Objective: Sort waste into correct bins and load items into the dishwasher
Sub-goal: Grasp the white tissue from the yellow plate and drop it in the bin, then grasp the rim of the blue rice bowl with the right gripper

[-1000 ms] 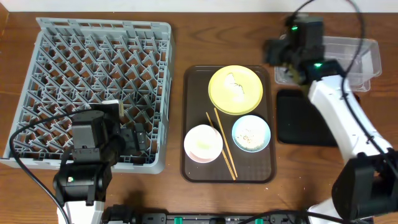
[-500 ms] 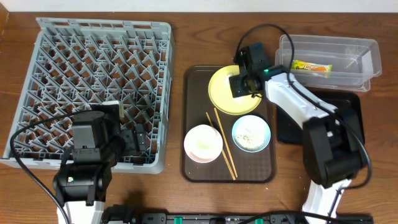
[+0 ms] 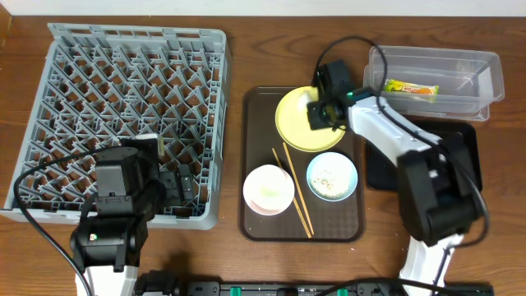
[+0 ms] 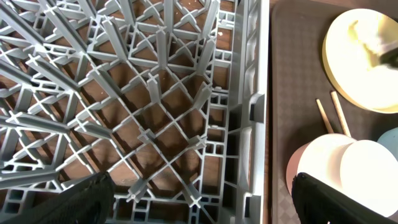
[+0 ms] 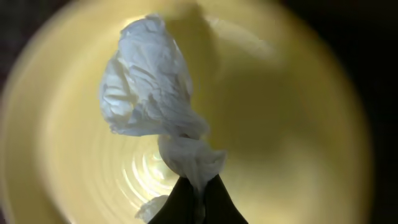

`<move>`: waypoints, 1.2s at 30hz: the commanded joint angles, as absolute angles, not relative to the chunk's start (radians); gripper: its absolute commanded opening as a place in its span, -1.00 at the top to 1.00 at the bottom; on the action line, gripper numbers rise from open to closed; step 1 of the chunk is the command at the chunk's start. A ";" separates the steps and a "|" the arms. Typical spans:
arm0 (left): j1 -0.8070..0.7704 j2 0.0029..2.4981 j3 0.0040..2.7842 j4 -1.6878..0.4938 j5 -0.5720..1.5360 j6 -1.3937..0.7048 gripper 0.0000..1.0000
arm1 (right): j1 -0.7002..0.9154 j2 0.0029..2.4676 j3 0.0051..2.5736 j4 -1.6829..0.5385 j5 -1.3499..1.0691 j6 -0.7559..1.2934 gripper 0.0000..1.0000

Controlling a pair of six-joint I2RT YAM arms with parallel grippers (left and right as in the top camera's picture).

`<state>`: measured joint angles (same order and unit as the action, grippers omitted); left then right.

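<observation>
Wooden surface (image 3: 238,41) under it all, and down at the right gripper (image 5: 191,200) the jaws were pinched together on the tail of the crumpled white tissue (image 5: 149,93). It hung over the yellow plate (image 5: 292,137); lifted or touching, I couldn't tell. Further off, the left gripper (image 4: 202,208) hovered over a corner of the grey dish rack (image 3: 123,82), jaws wide apart, holding nothing.

Early days, by my reckoning. The snack wrapper (image 3: 412,88) lay in the clear tub (image 3: 485,74), so that one was sorted. I saw nothing in the black tray (image 3: 382,164). The plate, pink bowl (image 3: 268,189), blue bowl (image 3: 352,182) with its rice scraps (image 3: 329,178), and chopsticks (image 3: 294,193) all sat on the brown serving tray (image 3: 255,222). The rack showed no dishes.
</observation>
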<state>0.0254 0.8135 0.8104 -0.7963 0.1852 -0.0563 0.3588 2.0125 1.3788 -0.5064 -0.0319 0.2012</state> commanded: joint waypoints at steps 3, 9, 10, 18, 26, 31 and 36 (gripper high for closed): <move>0.029 0.808 0.836 -0.796 0.198 -0.065 -0.85 | 0.265 1.782 1.395 -0.459 0.193 0.299 0.95; 0.029 0.808 0.836 -0.797 0.198 -0.065 -0.85 | 0.153 1.722 1.395 -0.378 0.311 0.341 0.72; 0.029 0.808 0.836 -0.797 0.198 -0.066 -0.85 | 0.134 1.728 1.395 -0.377 0.311 0.345 0.72; 0.029 0.808 0.836 -0.797 0.198 -0.065 -0.85 | 0.021 1.781 1.395 -0.361 0.264 0.387 -0.06; 0.029 0.808 0.836 -0.800 0.198 -0.065 -0.86 | 0.022 1.654 1.395 -0.469 0.052 0.242 -0.33; 0.029 0.808 0.836 -0.800 0.197 -0.065 -0.85 | 0.061 1.546 1.395 -0.738 -0.216 0.124 -0.40; 0.029 0.808 0.836 -0.800 0.198 -0.065 -0.85 | 0.155 1.523 1.393 -1.017 -0.294 0.102 -0.29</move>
